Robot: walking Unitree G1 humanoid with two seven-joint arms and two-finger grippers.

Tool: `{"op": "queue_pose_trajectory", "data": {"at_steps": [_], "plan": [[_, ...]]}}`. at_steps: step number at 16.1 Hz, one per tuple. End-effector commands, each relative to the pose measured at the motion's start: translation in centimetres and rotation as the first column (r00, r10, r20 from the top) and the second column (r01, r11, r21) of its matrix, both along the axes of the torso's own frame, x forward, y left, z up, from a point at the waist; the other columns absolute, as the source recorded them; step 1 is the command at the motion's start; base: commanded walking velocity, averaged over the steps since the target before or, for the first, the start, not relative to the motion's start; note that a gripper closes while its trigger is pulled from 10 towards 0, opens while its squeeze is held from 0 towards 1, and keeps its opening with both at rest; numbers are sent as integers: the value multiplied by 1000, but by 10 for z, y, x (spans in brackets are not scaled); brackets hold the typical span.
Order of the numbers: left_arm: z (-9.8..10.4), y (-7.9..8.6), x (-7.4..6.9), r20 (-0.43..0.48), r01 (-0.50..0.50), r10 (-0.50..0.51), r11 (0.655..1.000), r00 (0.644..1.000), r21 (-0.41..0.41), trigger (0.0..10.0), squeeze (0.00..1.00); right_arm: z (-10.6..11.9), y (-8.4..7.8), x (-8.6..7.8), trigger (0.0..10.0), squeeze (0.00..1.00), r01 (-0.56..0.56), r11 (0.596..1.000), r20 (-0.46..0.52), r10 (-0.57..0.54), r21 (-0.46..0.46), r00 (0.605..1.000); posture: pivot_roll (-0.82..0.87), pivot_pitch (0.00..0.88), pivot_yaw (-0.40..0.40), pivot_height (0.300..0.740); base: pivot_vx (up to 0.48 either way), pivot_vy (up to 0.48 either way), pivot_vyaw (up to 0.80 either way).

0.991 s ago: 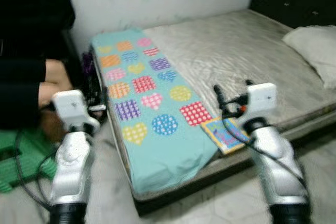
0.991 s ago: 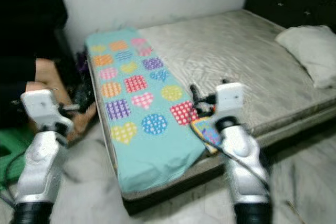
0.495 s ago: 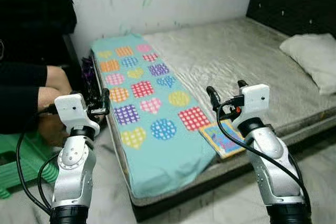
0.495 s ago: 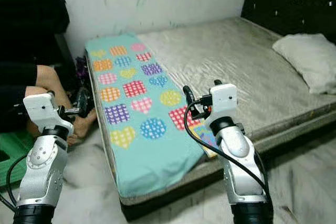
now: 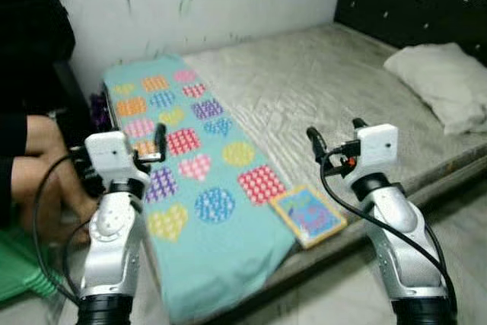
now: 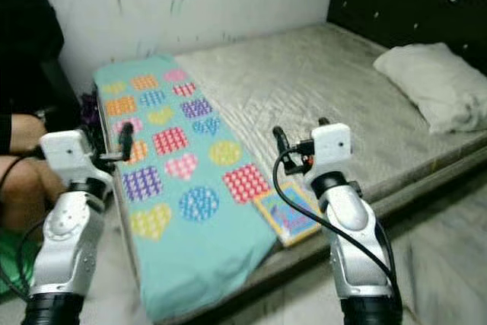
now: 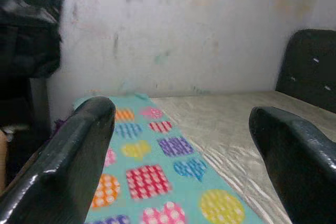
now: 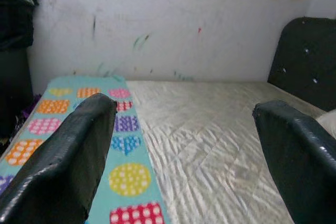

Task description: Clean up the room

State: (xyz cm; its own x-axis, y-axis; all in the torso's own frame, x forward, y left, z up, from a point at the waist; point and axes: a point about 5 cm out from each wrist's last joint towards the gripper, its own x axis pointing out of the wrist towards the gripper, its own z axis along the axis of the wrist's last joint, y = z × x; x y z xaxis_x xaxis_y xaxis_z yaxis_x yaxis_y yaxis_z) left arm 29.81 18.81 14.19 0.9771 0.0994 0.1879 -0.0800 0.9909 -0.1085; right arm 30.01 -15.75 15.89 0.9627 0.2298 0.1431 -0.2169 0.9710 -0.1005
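From the left eye view, the robot stands at the foot corner of a bed [image 5: 335, 74] with both arms raised, and nothing is in hand, so I judge this to be the approach step of the tidying. A teal patchwork blanket [image 5: 190, 180] with coloured hearts, circles and squares runs along the bed's edge and hangs over its end. Just beside it, near the mattress edge, lies a colourful picture book [image 5: 308, 216], the likeliest thing to pick up. A white pillow [image 5: 437, 81] sits well apart at the headboard end, and a seated person's legs show by the robot's left side. The right gripper [image 5: 335, 131] hovers above the mattress, close to the book but not touching it; the next move probably calls for lowering and reaching it down to the book's edge.

The right eye view shows the same layout, with the left gripper [image 6: 110, 141] held over the blanket's near side, touching nothing.

In the left wrist view the left gripper's fingers [image 7: 68, 166] stand wide apart with only blanket and wall between them.

In the right wrist view the right gripper's fingers [image 8: 63, 156] are likewise spread wide and empty, looking along blanket and bare mattress
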Motion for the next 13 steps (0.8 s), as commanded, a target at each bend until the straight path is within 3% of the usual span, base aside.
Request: {"op": "queue_pose_trajectory", "data": {"at_steps": [1, 5, 13], "plan": [[-2, 9, -2, -13, -51, 51, 999, 999, 4, 10000, 0, 4, 7, 1, 10000, 0, -30, 1000, 16, 30, 8, 999, -128, 0, -1, 740, 0, 0, 0], [-3, 9, -1, -21, -60, 60, 998, 998, 3, 10000, 0, 3, 6, 1, 10000, 0, -31, 1000, 18, 31, -4, 999, -127, 0, -1, 740, 0, 0, 108], [-11, 11, -9, -52, -82, 82, 997, 995, 9, 10000, 0, -6, 15, -4, 10000, 0, -49, 999, -1, 49, -1, 999, -103, 0, -6, 740, 0, 0, 800]]}}
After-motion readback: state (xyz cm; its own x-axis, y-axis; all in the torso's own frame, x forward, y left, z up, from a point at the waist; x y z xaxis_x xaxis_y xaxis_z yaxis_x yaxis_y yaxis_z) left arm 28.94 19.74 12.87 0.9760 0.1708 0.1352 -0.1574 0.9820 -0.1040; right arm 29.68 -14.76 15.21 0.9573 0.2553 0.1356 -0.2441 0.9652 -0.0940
